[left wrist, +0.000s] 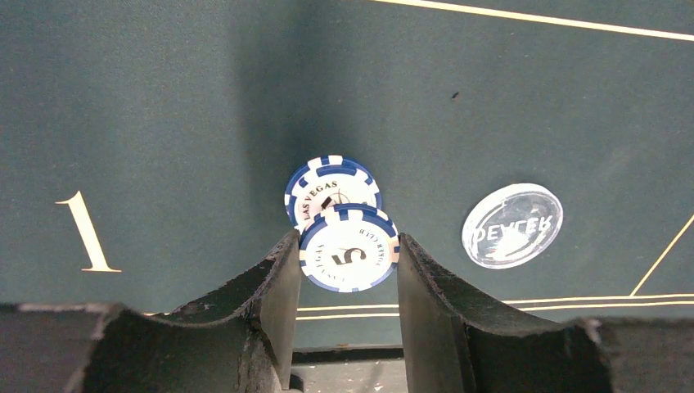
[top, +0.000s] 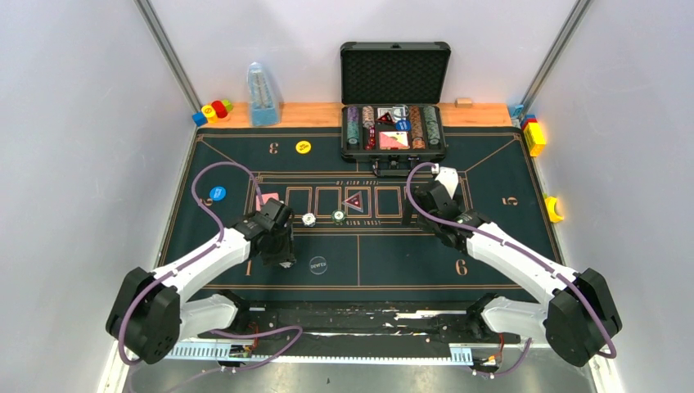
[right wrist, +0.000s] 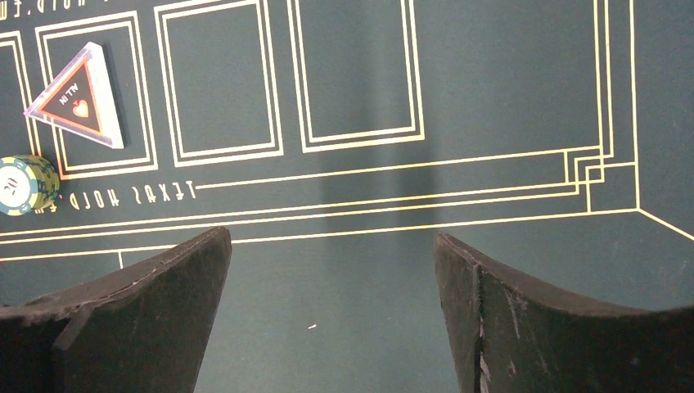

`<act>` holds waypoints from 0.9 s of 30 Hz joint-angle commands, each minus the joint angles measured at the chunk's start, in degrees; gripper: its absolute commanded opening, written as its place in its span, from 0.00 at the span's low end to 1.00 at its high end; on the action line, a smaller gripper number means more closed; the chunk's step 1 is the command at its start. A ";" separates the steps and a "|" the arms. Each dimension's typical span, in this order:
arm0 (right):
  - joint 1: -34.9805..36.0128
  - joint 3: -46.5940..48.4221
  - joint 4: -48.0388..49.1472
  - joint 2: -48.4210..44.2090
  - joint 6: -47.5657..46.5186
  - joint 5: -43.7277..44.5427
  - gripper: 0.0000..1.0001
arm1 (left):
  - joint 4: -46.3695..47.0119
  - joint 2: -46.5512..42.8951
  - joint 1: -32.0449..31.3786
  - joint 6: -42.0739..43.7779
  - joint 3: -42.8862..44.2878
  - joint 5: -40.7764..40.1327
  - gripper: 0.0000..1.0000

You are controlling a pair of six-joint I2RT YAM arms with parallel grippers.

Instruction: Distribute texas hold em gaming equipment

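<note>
My left gripper (left wrist: 349, 250) is shut on a white-and-blue poker chip (left wrist: 349, 247) marked 5, held by its edges above the green felt. A second matching chip (left wrist: 327, 187) shows just beyond it, partly covered. From above, the left gripper (top: 282, 255) hangs near the figure 1, left of the clear dealer disc (top: 318, 264) (left wrist: 512, 225). My right gripper (right wrist: 331, 237) (top: 423, 199) stands open over bare felt. To its left lie a triangular all-in marker (right wrist: 78, 98) and a green chip stack (right wrist: 24, 184). A pink card (top: 267, 199), blue disc (top: 217, 194) and yellow disc (top: 304, 146) rest on the mat.
An open black case (top: 395, 72) with chip rows and cards stands at the back centre. A white chip (top: 308, 219) lies mid-mat. Toy blocks (top: 214, 109) and a clear blue bottle-like object (top: 262, 94) sit back left; more blocks (top: 534, 135) at the right.
</note>
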 commanded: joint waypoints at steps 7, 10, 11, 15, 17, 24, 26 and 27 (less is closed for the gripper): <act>-0.09 -0.38 0.03 -1.72 -0.15 1.96 0.95 | 5.43 1.63 -0.37 -0.47 -1.18 -2.65 0.55; -0.09 -0.59 -0.09 -1.72 -0.07 2.25 0.95 | 4.80 2.38 -0.37 -0.66 -0.90 -4.60 0.58; -0.09 -0.53 -0.07 -1.72 -0.09 2.36 0.95 | 4.60 2.58 -0.37 -0.71 -0.97 -5.18 0.59; -0.09 -0.43 -0.18 -1.56 -0.14 2.51 0.95 | 3.57 3.67 -0.33 -0.69 -0.20 -4.99 0.63; -0.09 -0.43 -0.16 -1.55 -0.11 2.57 0.95 | 2.63 3.44 -0.36 -0.80 0.68 -5.02 0.66; -0.08 -0.51 -0.32 -1.98 -0.14 2.86 0.95 | -1.05 0.51 -0.32 -0.40 3.52 -4.75 0.82; -0.10 -0.51 -0.32 -2.07 -0.15 2.91 0.95 | -2.05 0.34 -0.29 -0.42 4.64 -4.85 0.89; -0.12 -0.51 -0.32 -2.07 -0.15 2.97 0.95 | -2.47 0.32 -0.28 -0.31 5.08 -4.85 0.95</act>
